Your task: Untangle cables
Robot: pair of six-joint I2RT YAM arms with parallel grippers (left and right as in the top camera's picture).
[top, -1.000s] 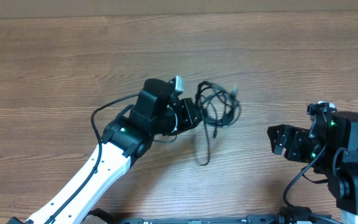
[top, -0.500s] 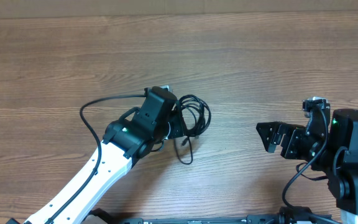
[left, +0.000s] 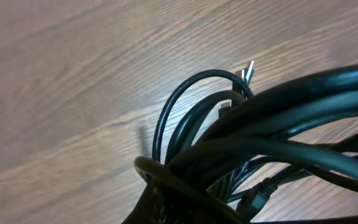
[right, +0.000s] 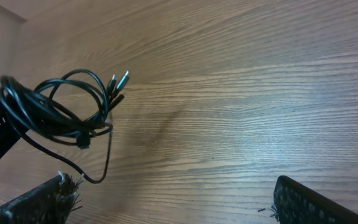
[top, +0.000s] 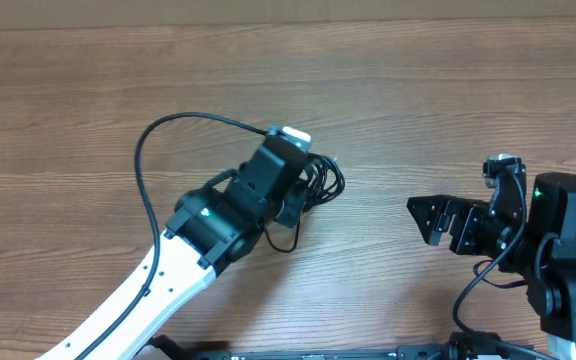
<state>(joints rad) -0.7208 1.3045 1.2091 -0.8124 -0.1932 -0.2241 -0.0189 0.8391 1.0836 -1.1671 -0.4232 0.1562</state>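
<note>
The cables are a bunched knot of thin black cords. My left gripper is shut on the knot and holds it above the wooden table. One loose strand hangs down from it. In the left wrist view the cords fill the frame just ahead of the gripper, with a silver plug tip sticking up. The right wrist view shows the knot hanging, its plug ends pointing right. My right gripper is open and empty, well to the right of the knot.
The wooden table stretches far on all sides. The left arm's own thick black wire arcs up to the left of its wrist. The right arm's base stands at the front right.
My left gripper carried the knot to the left, away from the right gripper, and its wrist turned. The cords are bunched tighter. My right gripper edged slightly left.
</note>
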